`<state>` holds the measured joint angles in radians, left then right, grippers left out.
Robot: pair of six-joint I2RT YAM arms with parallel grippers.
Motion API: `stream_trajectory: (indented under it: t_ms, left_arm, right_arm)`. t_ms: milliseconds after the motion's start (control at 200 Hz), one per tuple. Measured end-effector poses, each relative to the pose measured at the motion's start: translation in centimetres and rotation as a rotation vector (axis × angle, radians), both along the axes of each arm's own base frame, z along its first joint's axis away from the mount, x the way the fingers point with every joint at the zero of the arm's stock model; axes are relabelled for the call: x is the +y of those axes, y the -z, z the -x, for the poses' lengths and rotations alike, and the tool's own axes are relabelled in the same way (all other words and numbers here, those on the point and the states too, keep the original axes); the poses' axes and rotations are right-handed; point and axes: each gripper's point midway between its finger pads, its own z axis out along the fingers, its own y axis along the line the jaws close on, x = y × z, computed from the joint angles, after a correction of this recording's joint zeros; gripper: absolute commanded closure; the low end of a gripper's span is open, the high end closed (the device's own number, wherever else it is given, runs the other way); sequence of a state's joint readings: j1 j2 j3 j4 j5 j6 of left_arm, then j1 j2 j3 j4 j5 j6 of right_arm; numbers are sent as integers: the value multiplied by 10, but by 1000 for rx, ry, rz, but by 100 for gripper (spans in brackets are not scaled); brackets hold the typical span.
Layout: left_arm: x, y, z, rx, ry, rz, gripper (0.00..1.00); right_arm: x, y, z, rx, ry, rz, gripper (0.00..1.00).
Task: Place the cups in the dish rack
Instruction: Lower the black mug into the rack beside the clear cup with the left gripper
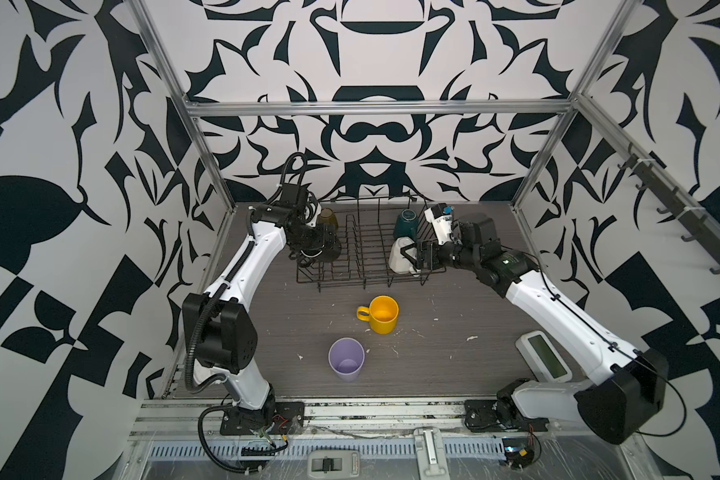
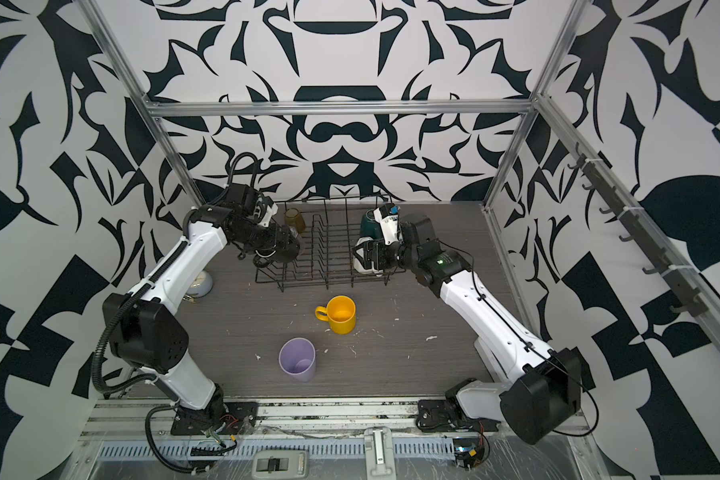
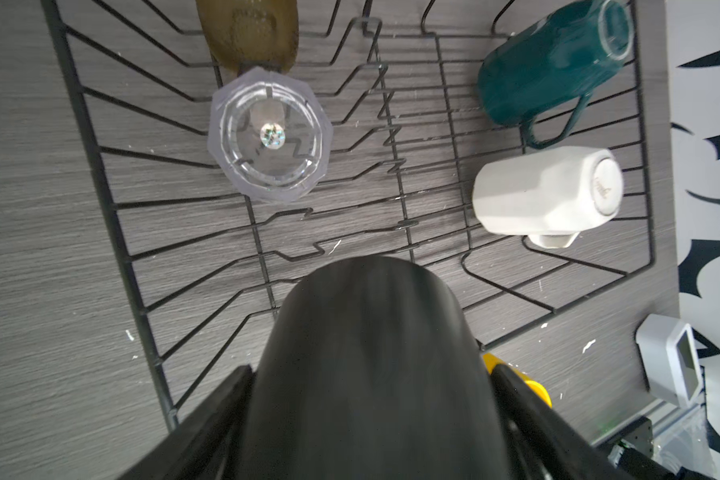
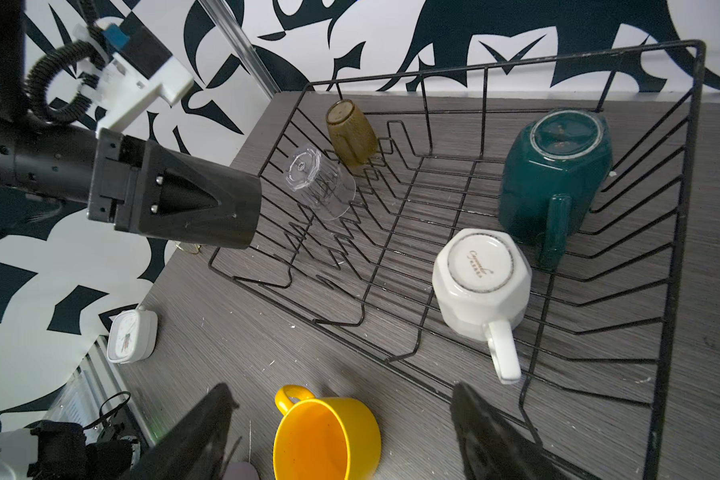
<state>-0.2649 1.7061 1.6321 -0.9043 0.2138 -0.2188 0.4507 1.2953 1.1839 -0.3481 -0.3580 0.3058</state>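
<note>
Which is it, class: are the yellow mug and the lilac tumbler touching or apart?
Apart. In both top views a strip of bare table shows between the yellow mug and the lilac tumbler.

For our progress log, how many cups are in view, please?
8: amber tumbler, clear tumbler, dark-green mug, cream mug in the dish rack; black mug in the left gripper; yellow mug, lilac tumbler, pale cup with a gold handle on the table.
</note>
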Motion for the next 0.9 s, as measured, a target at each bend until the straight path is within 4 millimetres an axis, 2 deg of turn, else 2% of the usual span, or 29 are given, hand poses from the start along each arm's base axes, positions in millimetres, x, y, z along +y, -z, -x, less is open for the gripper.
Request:
stream_trajectory:
  t_ms: [900]
  left_arm:
    - [-3,59,-17,158,68,-107,100]
  right_arm:
    - [-13,21,-2,35,18,24,15]
